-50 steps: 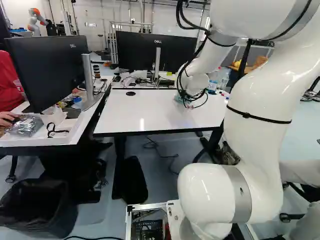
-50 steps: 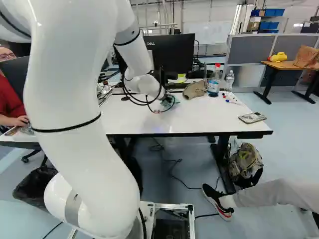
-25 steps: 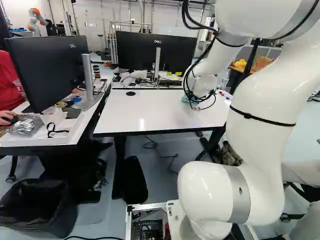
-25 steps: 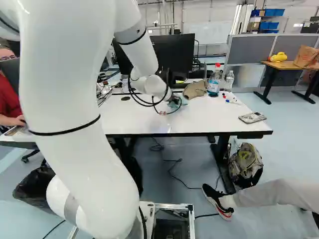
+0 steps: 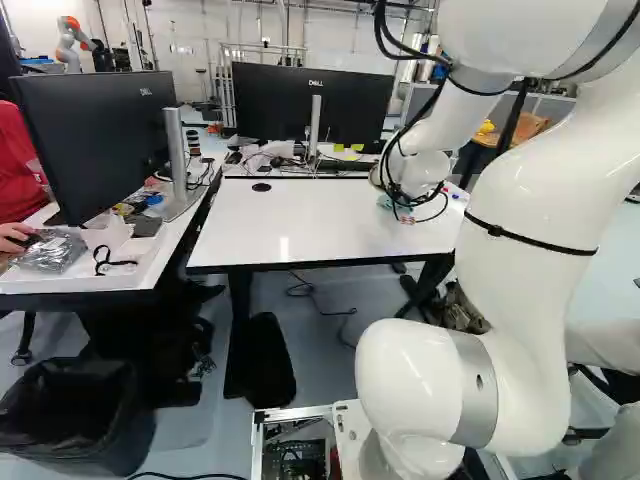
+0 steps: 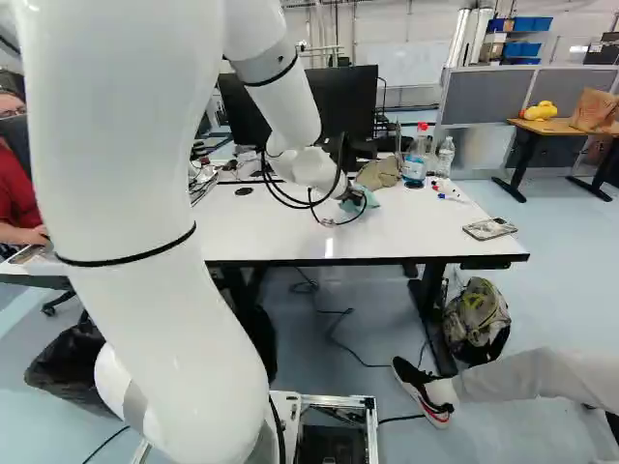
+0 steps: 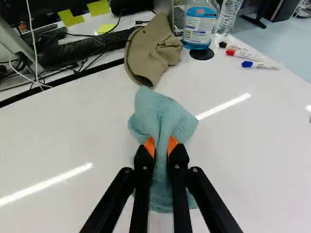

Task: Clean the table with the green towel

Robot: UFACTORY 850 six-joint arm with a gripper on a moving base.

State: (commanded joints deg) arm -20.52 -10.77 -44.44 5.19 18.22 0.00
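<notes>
Arm: white, rising from its joint at the foot of the base views and reaching over the counter.
Bin (image 5: 75,415): black-lined, on the floor at the lower left of the left base view.
Bag (image 6: 476,314): on the floor, beside a leg of the counter.
Counter (image 5: 280,225): white top, dark edge, glossy streaks of light on it.
Flat box (image 6: 490,229): lying near the counter's front edge, at the right of the right base view.
End effector (image 6: 355,196): low over the counter; in the wrist view its orange pads (image 7: 149,146) press in from two sides, clamped on the towel.
Towel (image 7: 163,119): green, bunched between the pads, folds spreading ahead of and under the fingers.
Markers (image 7: 245,55): three, with black, red and blue ends, lying beside the blue bottle.
Cap (image 7: 153,51): tan, crumpled on the counter, ahead of the towel.
Blue bottle (image 6: 415,164): upright, just beside the cap, red-topped.
Clear bottle (image 6: 446,157): upright, beside the blue one.
Keyboard (image 7: 90,48): beyond the counter's back edge.
Monitor (image 5: 270,105): dark, behind the keyboard.
Another robot (image 5: 72,42): far back, at the upper left of the left base view.
</notes>
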